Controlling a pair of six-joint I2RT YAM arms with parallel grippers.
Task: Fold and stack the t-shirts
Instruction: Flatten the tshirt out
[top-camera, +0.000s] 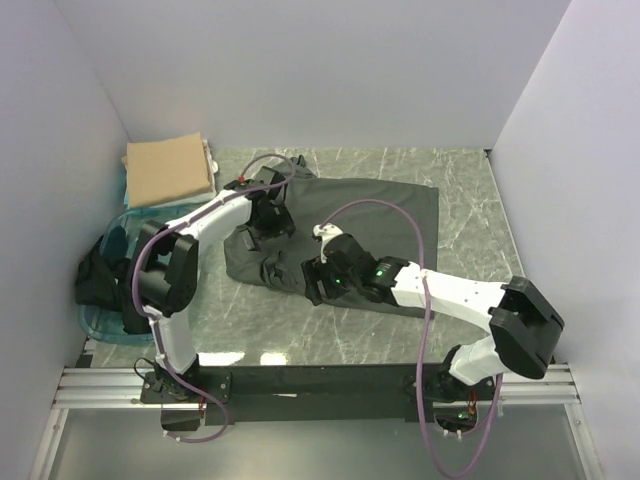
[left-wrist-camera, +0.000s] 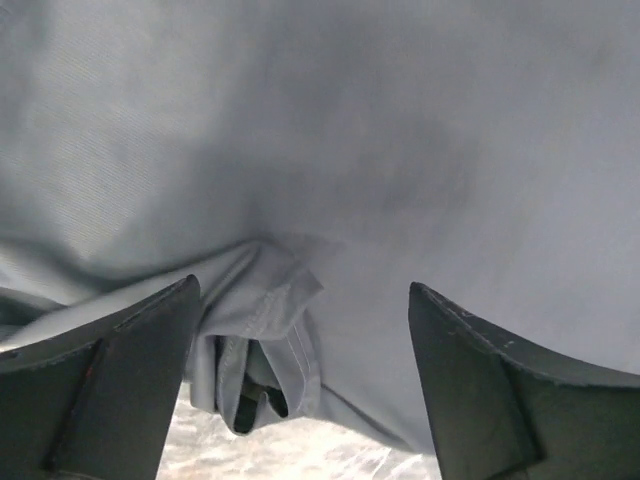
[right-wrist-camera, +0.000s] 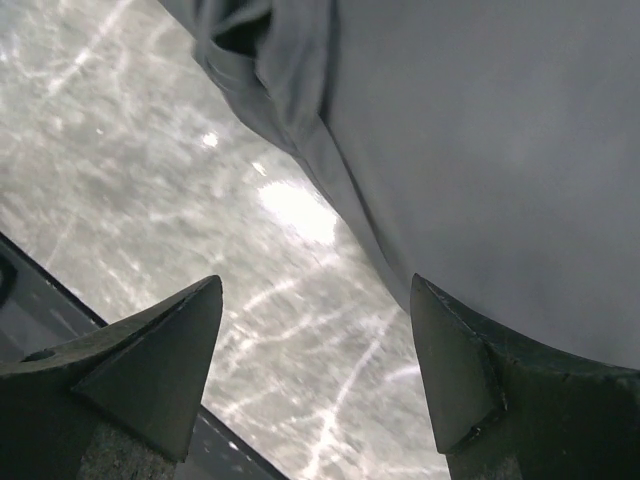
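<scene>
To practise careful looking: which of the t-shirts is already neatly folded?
The tan t-shirt at the back left, a flat square; the charcoal-grey t-shirt lies rumpled in the middle, and the black ones are bunched at the left.

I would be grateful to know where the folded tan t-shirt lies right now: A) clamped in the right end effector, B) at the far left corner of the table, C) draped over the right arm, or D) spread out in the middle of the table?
B: the top view shows the tan t-shirt folded at the far left corner, apart from the dark grey t-shirt spread out in the middle.
</scene>
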